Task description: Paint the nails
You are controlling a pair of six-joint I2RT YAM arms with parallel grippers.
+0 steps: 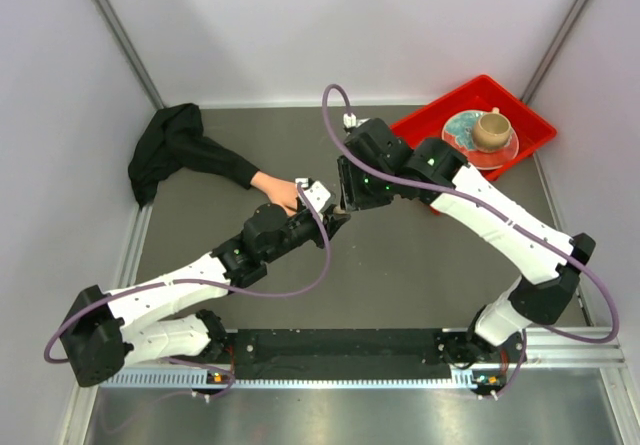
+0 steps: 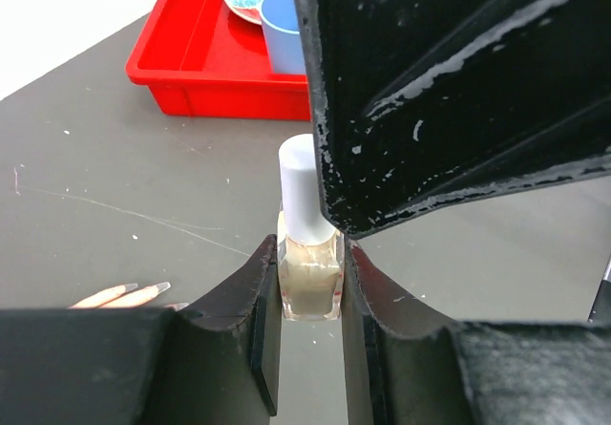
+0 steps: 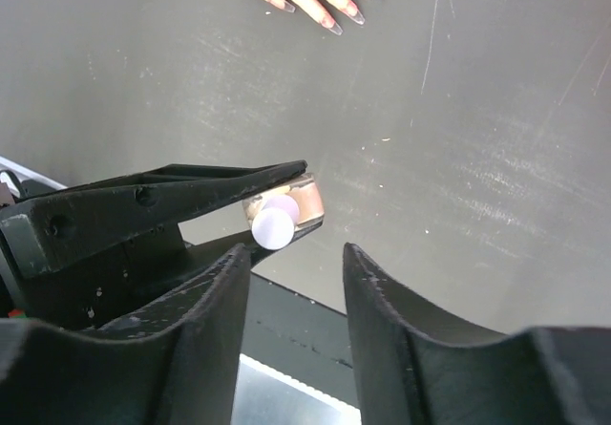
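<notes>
My left gripper [image 2: 307, 251] is shut on a small tan bottle [image 2: 309, 277] with a white cap [image 2: 300, 184] and holds it upright over the table. My right gripper [image 3: 298, 253] is open and hovers just above the bottle [image 3: 286, 210]. The cap sits just beyond its left fingertip, not between the fingers. The pink-beige mannequin hand [image 1: 277, 191] with a black sleeve [image 1: 180, 150] lies just left of both grippers [image 1: 338, 205]. Its fingers with long nails [image 3: 331, 24] show at the top of the right wrist view. Fingertips also show in the left wrist view [image 2: 124, 294].
A red tray [image 1: 430, 120] at the back right holds a plate [image 1: 462, 135] with a tan cup [image 1: 490, 128]. The tray [image 2: 215, 67] and a blue cup [image 2: 282, 29] show in the left wrist view. Grey walls enclose the table.
</notes>
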